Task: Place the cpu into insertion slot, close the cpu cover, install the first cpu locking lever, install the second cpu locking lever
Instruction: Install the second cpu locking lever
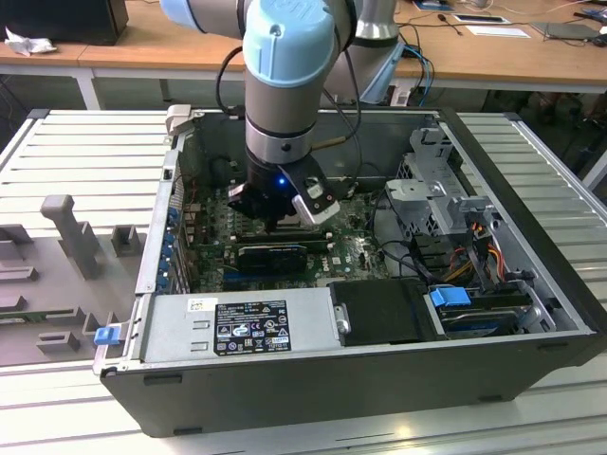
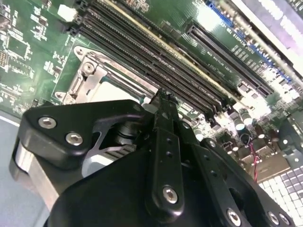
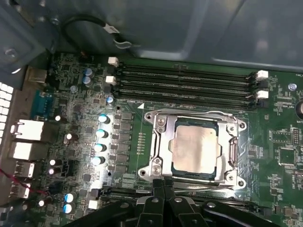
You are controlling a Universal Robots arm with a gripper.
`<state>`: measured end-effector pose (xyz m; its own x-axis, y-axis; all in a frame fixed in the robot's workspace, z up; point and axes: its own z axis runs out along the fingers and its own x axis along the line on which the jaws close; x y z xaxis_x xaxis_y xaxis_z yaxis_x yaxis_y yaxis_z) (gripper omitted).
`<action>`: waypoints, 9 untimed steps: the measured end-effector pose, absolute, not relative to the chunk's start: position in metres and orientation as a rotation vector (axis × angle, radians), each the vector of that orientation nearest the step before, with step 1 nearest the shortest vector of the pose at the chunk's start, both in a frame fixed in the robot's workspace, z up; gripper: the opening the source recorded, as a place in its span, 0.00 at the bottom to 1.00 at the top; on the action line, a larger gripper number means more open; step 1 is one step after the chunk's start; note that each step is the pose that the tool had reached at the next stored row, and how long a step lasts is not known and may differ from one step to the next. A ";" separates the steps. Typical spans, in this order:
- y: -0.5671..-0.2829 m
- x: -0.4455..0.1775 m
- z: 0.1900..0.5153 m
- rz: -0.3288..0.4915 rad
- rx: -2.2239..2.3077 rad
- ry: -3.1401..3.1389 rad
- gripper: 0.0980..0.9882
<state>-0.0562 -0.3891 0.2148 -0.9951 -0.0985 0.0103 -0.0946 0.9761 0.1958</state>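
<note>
One cpu (image 3: pixel 195 150) sits in the slot (image 3: pixel 160 152) at frame centre of the first wrist view, with the cover (image 3: pixel 229 147) down around it. The gripper (image 3: pixel 163 189), fingers pressed together and empty, hangs at the socket's lower edge. Risk: a thin lever (image 3: pixel 203 187) there could slip off the fingertips, spring up, or scrape the board (image 3: pixel 130 142).

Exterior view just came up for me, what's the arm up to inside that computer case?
The arm's gripper is lowered into the open computer case, just above the motherboard. In the first wrist view the cpu already sits in the insertion slot, with the cpu cover lying flat around it. The fingers are closed together at the socket's edge, holding nothing visible.
</note>
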 end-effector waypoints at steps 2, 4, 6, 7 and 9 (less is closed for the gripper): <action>-0.392 -0.058 0.214 -0.322 0.177 -3.099 0.01; -0.395 -0.063 0.213 -0.353 0.195 -3.094 0.01; -0.398 -0.065 0.212 -0.375 0.197 -3.093 0.01; -0.399 -0.066 0.211 -0.390 0.197 -3.091 0.01; -0.401 -0.067 0.209 -0.408 0.198 -3.090 0.01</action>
<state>-0.0673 -0.4014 0.2095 -0.9918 -0.1276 0.0021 -0.1227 0.9579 0.2594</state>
